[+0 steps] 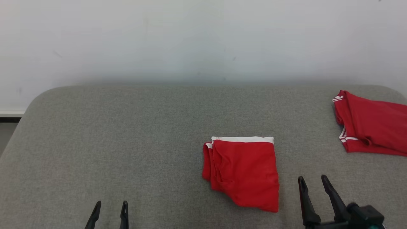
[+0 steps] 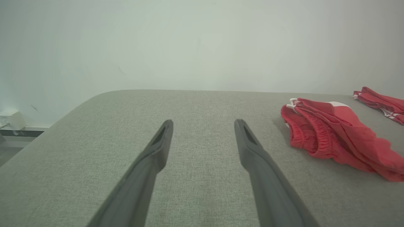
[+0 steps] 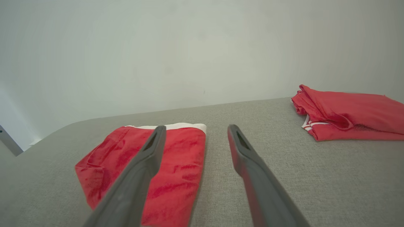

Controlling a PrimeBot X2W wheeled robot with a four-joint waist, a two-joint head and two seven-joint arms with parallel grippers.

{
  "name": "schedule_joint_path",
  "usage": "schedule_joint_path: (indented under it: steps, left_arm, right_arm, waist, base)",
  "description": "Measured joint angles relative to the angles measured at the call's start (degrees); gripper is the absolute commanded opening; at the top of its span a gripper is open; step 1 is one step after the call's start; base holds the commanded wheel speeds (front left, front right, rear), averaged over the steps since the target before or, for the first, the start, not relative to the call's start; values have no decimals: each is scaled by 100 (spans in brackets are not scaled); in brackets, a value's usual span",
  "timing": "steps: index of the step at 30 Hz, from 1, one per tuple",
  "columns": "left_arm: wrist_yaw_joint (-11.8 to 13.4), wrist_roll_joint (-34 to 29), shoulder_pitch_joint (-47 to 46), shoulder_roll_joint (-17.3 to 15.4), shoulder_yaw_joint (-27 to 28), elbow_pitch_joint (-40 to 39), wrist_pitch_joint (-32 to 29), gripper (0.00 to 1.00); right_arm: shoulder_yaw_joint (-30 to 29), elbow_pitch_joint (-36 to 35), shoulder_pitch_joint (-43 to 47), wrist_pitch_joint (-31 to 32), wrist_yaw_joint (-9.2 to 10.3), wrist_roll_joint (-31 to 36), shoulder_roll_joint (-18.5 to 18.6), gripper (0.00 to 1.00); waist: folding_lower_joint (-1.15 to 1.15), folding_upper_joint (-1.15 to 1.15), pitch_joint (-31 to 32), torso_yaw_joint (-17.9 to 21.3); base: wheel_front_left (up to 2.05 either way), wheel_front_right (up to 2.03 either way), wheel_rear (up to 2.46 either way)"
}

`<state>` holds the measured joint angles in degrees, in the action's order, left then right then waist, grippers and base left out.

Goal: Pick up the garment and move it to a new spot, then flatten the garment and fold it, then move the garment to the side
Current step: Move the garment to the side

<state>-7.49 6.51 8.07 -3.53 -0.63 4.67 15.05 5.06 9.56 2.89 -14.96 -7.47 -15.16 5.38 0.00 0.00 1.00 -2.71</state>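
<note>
Head view: the folded red shorts lie flat on the grey fabric-covered surface, a little right of centre, white trim toward the pale wall. The layers are stacked, if unevenly, so the fold looks complete, with only the move to the side left to do. A second red garment with white stripes sits at the far right edge, well apart, which probably marks the set-aside spot. The left end effector is at the lower left, fingers apart and empty, well clear of the shorts. The right end effector is just beside the shorts' right edge, fingers apart and gripping nothing.

Left wrist view: the left end effector hovers over bare surface with its fingers spread. The folded red shorts lie off to the right, ribbed waistband showing, and the second red garment lies beyond them.

Right wrist view: the right end effector points along the shorts' right edge, one finger over the folded red shorts and the other over bare surface. That placement suits a pinch on this edge, making this arm the likelier one for the transfer. The second red garment lies ahead to the right.
</note>
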Motion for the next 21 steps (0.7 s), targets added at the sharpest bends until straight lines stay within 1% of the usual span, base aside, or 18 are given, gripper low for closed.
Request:
schedule_joint_path:
  steps: [1,7,13,16,21]
  left_arm:
    - [0,0,0,0,0,0,0,100]
    - [0,43,-218,16,-86,101,0,100]
    - [0,75,-495,31,-182,170,0,100]
    - [-1,108,-603,37,-214,194,0,100]
    - [-1,126,-659,41,-209,236,0,100]
  right_arm:
    - [0,0,0,0,0,0,0,100]
    - [155,905,-981,449,0,-56,147,100]
    - [294,1894,-1832,693,0,-94,270,100]
    - [305,2412,-2122,733,0,-99,313,100]
    - [380,3275,-2487,846,0,-152,281,100]
  waist:
    - [0,0,0,0]
    - [0,0,-172,-97]
    - [0,0,-406,-297]
    - [1,0,-522,-416]
    - [1,0,-704,-566]
  base:
    - [0,0,0]
    - [0,0,0]
    - [0,0,0]
    - [0,0,0]
    - [0,0,0]
